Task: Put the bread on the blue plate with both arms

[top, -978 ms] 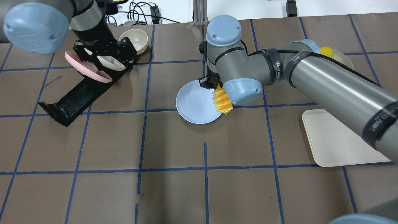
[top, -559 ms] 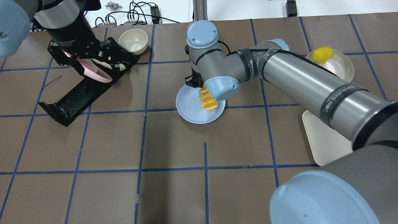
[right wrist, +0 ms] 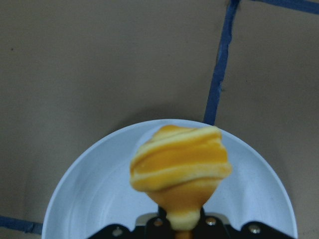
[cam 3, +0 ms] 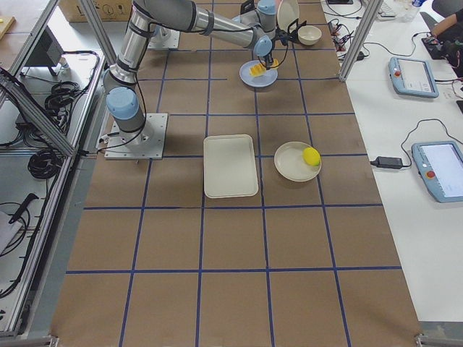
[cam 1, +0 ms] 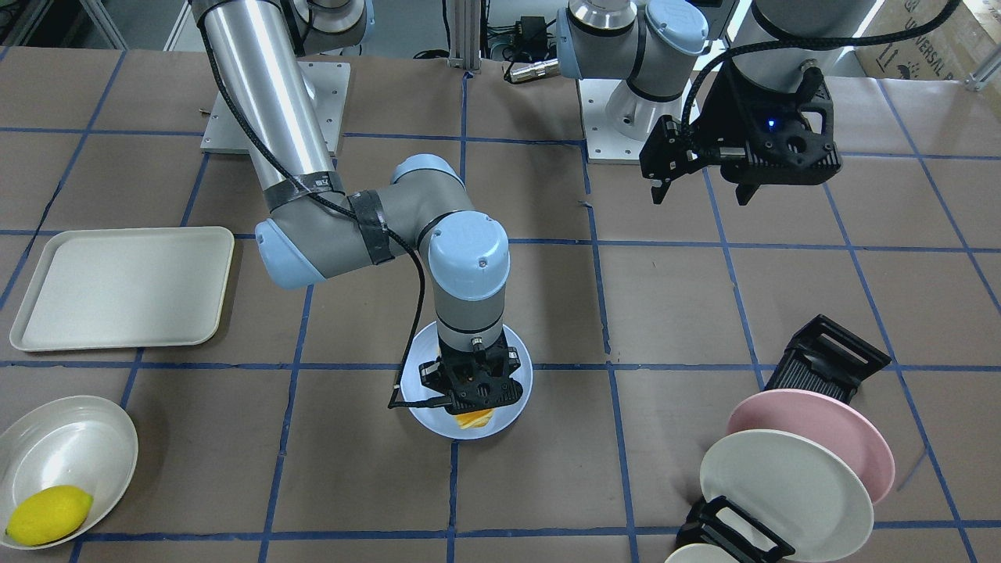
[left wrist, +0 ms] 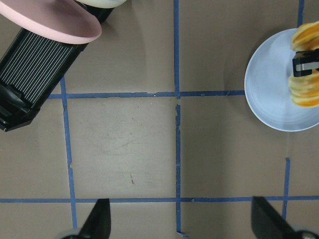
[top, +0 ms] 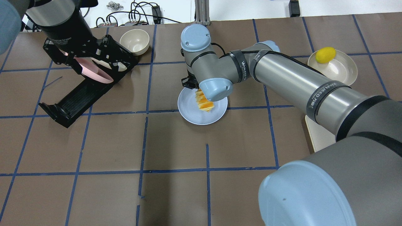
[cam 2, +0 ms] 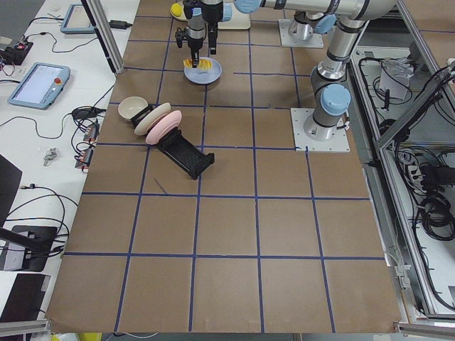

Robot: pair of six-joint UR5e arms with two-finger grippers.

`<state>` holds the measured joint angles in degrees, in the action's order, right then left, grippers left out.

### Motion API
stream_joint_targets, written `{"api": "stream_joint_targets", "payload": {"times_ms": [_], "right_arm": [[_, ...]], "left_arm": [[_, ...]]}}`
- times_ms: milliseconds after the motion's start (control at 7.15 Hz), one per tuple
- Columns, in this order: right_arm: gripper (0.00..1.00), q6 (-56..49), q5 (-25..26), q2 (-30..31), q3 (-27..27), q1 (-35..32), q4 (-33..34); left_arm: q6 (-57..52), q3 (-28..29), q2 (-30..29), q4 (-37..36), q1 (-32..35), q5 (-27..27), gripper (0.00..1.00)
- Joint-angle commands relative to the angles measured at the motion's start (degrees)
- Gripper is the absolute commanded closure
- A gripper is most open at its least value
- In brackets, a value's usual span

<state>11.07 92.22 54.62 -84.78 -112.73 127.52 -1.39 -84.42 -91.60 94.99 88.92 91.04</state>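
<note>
Brown-papered tabletop, taped in blue squares: the right claw (cam 1: 472, 400), clamped around the middle of the bread (top: 204, 102), holds the loaf over the blue plate (top: 190, 114), roughly midway between the robot's edge and the operators' edge. The left claw (cam 1: 700, 186) hangs well apart, spread and empty. Released too high, the ridged loaf could roll past the rim. An arm strap (top: 323, 94) reads roughly "WANJEED".

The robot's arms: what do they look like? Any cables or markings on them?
Both the right arm and the left arm are smooth grey-silver tubes with rounded light-blue joint caps. Black bands with white lettering wrap the right arm; a thin black cable runs along it. The right pincer and left pincer are black, two-fingered; the left one shows a small blue light.
</note>
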Motion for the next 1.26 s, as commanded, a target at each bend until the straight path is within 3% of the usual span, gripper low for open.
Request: {"api": "stream_joint_targets", "payload": {"times_ms": [0,140,280,699,1118], "right_arm": [[0.78,-0.08,-0.37,-0.04,-0.73,-0.12,-1.04],[0.10,-0.17,-0.64,-0.04,-0.82,-0.38,-1.31],[0.00,-0.17,-0.64,-0.13,-0.82,-0.82,-1.31],[0.00,-0.17,-0.55,-0.04,-1.00,-0.91,-1.57],[0.00,-0.78,0.06,4.24,2.58,0.05,-9.09]], "left_arm": [[-0.02,0.04,-0.07,-0.07,0.02,-0.16,0.00],[-0.02,0.04,-0.07,-0.07,0.02,-0.08,0.00],[-0.02,0.04,-0.07,-0.07,0.02,-0.16,0.00],[0.07,0.13,-0.07,0.02,-0.15,-0.16,0.00],[0.42,-0.22,0.53,1.42,-3.32,-0.77,0.00]]}}
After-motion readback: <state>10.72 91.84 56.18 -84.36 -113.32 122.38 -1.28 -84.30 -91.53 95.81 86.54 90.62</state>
